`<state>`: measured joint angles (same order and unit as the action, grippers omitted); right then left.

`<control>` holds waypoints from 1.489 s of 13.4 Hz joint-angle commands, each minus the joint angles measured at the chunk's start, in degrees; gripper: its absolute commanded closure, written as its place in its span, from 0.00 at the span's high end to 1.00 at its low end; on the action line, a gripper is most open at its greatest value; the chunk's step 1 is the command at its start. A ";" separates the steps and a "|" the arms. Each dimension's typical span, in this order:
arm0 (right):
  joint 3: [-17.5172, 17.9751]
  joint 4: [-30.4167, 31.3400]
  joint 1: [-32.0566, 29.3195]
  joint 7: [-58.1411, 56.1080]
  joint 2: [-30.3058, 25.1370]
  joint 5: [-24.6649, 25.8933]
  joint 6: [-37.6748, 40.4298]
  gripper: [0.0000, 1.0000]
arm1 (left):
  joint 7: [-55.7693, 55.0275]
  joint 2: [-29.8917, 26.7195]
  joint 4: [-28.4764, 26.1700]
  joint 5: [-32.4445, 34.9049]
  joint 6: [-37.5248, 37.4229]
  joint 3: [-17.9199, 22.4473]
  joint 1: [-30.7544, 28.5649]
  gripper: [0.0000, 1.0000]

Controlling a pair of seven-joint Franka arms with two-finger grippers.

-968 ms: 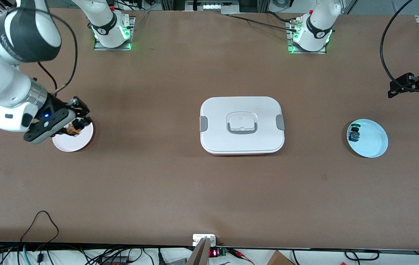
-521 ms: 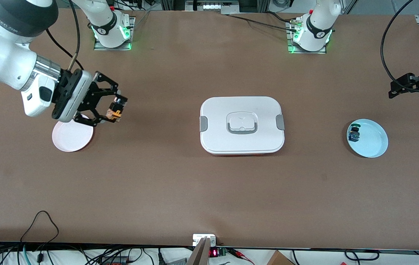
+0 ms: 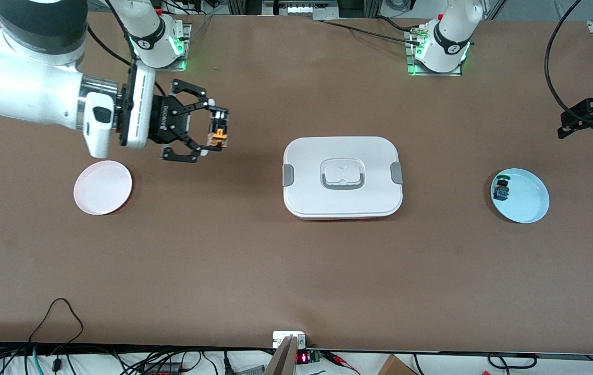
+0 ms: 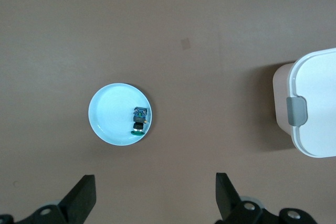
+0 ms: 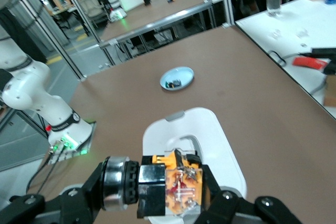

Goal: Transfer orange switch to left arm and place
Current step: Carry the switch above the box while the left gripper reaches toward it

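Surface: brown table (image 3: 255,271), cables along the edge nearest the front camera, both arm bases at the edge farthest from it.
Box: white lidded box (image 3: 342,177) at mid-table, grey latches at both short ends, recessed handle in the lid, lid on. The left wrist view catches one short end and one latch of it.
Right arm: reaches out level from its end of the table, wrist turned sideways so the fingers point toward the box.
Right gripper: the right gripper (image 3: 217,134) is up in the air over bare table between the pink plate and the box, clear of both. Fingers clamped on the orange switch.
Orange switch: the orange switch (image 3: 218,137) sits pinched between the fingertips, lifted off the table. The right wrist view shows it close up (image 5: 178,184), orange and yellowish-brown parts with a black collar, and the box lid below it.
Pink plate: pink plate (image 3: 102,187) toward the right arm's end of the table.
Left arm: waits high at its own end of the table.
Left gripper: the left gripper (image 4: 155,198) hangs over the table near the blue plate, fingers spread wide, nothing between them.
Blue plate: pale blue plate (image 3: 528,200) toward the left arm's end, well apart from the box.
Green switch: small green-capped switch with blue body (image 3: 501,189) lies in the blue plate, against the rim on the box side.
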<state>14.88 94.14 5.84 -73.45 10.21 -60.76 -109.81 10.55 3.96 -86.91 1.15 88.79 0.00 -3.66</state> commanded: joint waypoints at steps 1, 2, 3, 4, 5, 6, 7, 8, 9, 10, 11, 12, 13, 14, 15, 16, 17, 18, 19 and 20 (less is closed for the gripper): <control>-0.20 -0.36 4.25 -3.62 0.86 -6.19 -1.63 0.02 | 1.67 1.40 2.53 -2.89 -4.40 0.43 -0.29 1.00; -0.20 -0.36 5.49 -3.89 0.86 -8.82 -1.90 0.04 | 1.32 1.40 2.62 -6.04 -5.90 0.70 -0.29 1.00; -0.20 -0.36 6.72 -4.07 0.95 -11.55 -3.03 0.04 | 1.14 1.40 2.63 -9.11 -7.83 0.70 -0.73 1.00; -0.20 -0.36 7.51 -4.68 0.95 -13.31 -5.48 0.04 | 1.05 1.40 3.15 -12.71 -10.72 0.61 -2.03 1.00; -0.20 -0.36 9.00 -6.51 0.95 -14.72 -7.68 0.04 | 0.88 1.49 3.41 -18.93 -13.79 0.70 -3.53 1.00; -0.20 -0.36 9.88 -8.44 0.95 -16.83 -9.18 0.04 | 0.35 1.66 3.07 -25.60 -16.43 0.70 -5.20 1.00; -0.20 -0.36 10.59 -10.73 1.30 -19.02 -9.98 0.04 | -0.96 2.10 2.80 -32.28 -18.29 0.70 -6.78 1.00; -0.20 -0.27 11.55 -13.79 2.17 -22.00 -10.68 0.04 | -3.32 3.67 1.84 -40.35 -20.13 0.70 -7.93 1.00; -0.20 -0.01 12.00 -16.43 2.53 -24.99 -10.86 0.04 | -4.65 4.82 0.79 -46.61 -21.28 0.70 -9.07 1.00; -0.20 0.34 12.52 -19.85 3.05 -28.24 -11.21 0.04 | -4.92 6.31 -0.70 -52.07 -21.47 0.61 -9.25 1.00; -0.20 0.69 13.31 -23.02 3.58 -31.14 -12.61 0.04 | -5.19 7.19 -3.06 -58.74 -21.12 0.70 -9.26 1.00; -0.20 0.87 14.10 -25.58 4.02 -34.83 -13.58 0.04 | -5.19 7.20 -6.13 -64.20 -20.51 0.70 -9.26 1.00; -0.20 0.87 14.81 -26.73 4.55 -37.91 -13.68 0.04 | -5.19 6.77 -9.56 -68.25 -18.50 0.61 -9.26 1.00; -0.20 0.87 16.03 -27.79 5.16 -40.55 -13.76 0.04 | -5.19 5.02 -12.55 -71.08 -16.22 0.00 -9.26 1.00; -0.20 0.87 16.83 -29.71 5.78 -43.19 -14.63 0.04 | -5.19 2.31 -15.62 -72.76 -12.54 -1.05 -8.91 1.00; -0.29 0.87 18.58 -31.47 6.31 -45.56 -16.12 0.04 | -5.28 -0.07 -18.00 -74.61 -8.59 -3.84 -8.90 1.00; -0.20 0.78 20.07 -32.71 6.75 -47.76 -17.62 0.03 | -6.23 -0.88 -18.64 -76.02 -5.24 -6.05 -8.90 1.00; -0.29 0.70 21.22 -32.98 6.84 -49.61 -19.20 0.03 | -8.85 -0.89 -18.47 -77.34 -2.34 -8.33 -8.90 1.00; -0.29 0.61 21.84 -32.98 7.10 -49.98 -20.26 0.03 | -10.53 -1.06 -18.29 -78.48 1.08 -10.79 -8.90 1.00; -0.29 0.61 22.19 -32.98 7.10 -49.98 -20.62 0.03 | -10.55 -1.32 -18.21 -78.49 3.99 -12.99 -8.90 1.00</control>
<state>14.98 95.00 27.04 -104.97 17.42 -108.90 -129.01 1.46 4.84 -102.95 -75.52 88.26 -10.13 -12.33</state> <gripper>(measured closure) 0.269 0.000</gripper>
